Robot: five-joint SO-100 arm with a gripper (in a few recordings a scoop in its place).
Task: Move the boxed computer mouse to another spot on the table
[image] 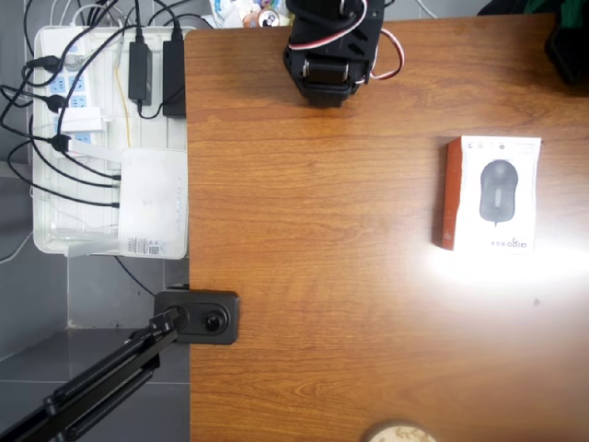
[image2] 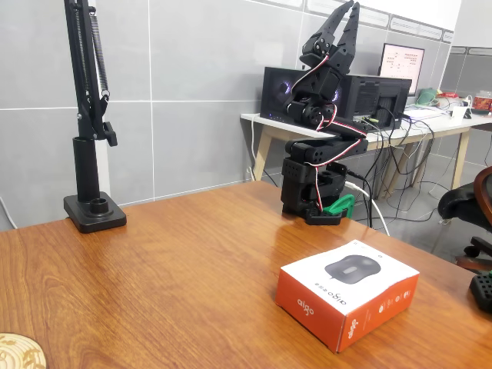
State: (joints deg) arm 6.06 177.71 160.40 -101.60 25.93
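The boxed computer mouse (image: 497, 195) lies flat near the right edge of the table (image: 322, 276) in the overhead view: a white face with a dark mouse pictured and an orange-red side. In the fixed view the box (image2: 347, 296) sits at the front right of the table (image2: 177, 261). The black arm (image: 327, 46) is folded up on its base at the table's far edge, well away from the box. Its gripper (image2: 350, 8) points straight up, high above the base, with the fingers apart and nothing between them.
A white tray (image: 110, 138) of power strips, cables and a white router-like device hangs off the table's left side. A black stand base (image: 198, 318) (image2: 92, 207) is clamped at that edge. A round cork-like disc (image: 398, 433) (image2: 19, 352) lies at the near edge.
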